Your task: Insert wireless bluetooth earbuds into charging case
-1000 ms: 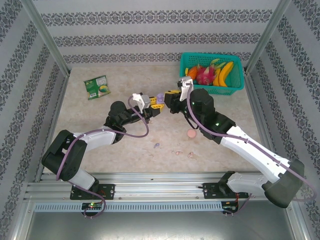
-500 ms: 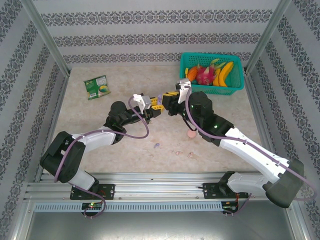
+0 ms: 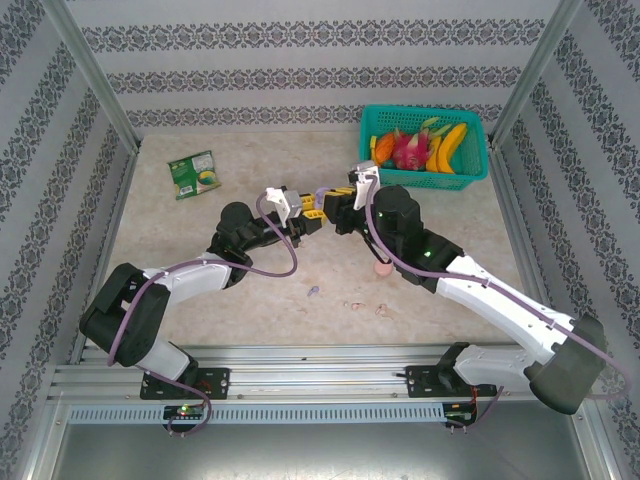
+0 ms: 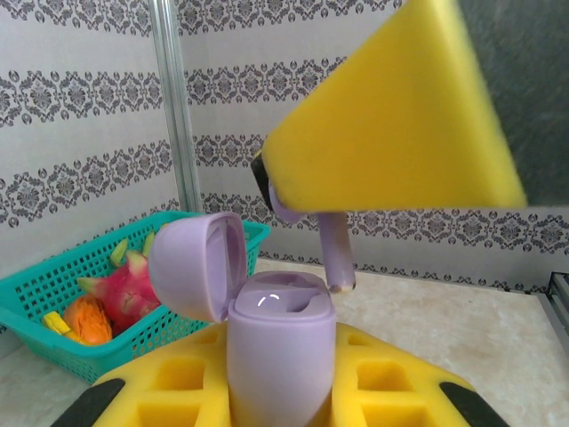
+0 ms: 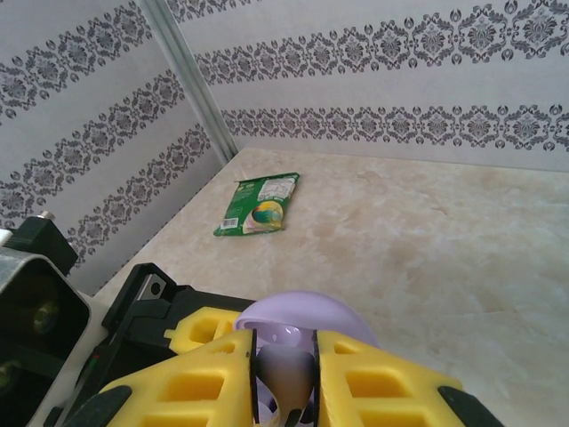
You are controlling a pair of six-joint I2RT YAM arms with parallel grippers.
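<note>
- The left gripper [image 3: 303,213] is clamped on the lilac charging case [image 4: 283,356]. It holds the case upright between its yellow pads, with the lid [image 4: 196,267] swung open toward 9 o'clock in the left wrist view.
- That hold makes sense: with the mouth facing up and the lid tipped aside, the sockets are clear for a drop from above.
- The right gripper [image 3: 335,193] is pinched on a lilac earbud [image 4: 336,253], stem pointing down. The earbud hangs just above the case's rim at about 1 o'clock and is not yet seated.
- In the right wrist view the earbud sits squeezed between the two pads, with the lid's dome rising just behind it.
- From above, both arms reach to the middle of the table and meet nose to nose. The left forearm comes in from 8 o'clock and the right from 4 o'clock, each bent at the elbow.
- Judging by this, the insertion step is in hand, and the stem looks as if it needs to shift a touch toward the socket before going down.
- More tiny bits [image 3: 355,304] lie on the table at 6 o'clock of the grippers, near a pink disc [image 3: 383,268].
- The fruit basket [image 3: 420,108] sits at 1 o'clock and a green packet [image 3: 194,173] at 10 o'clock, both well apart from the work.
</note>
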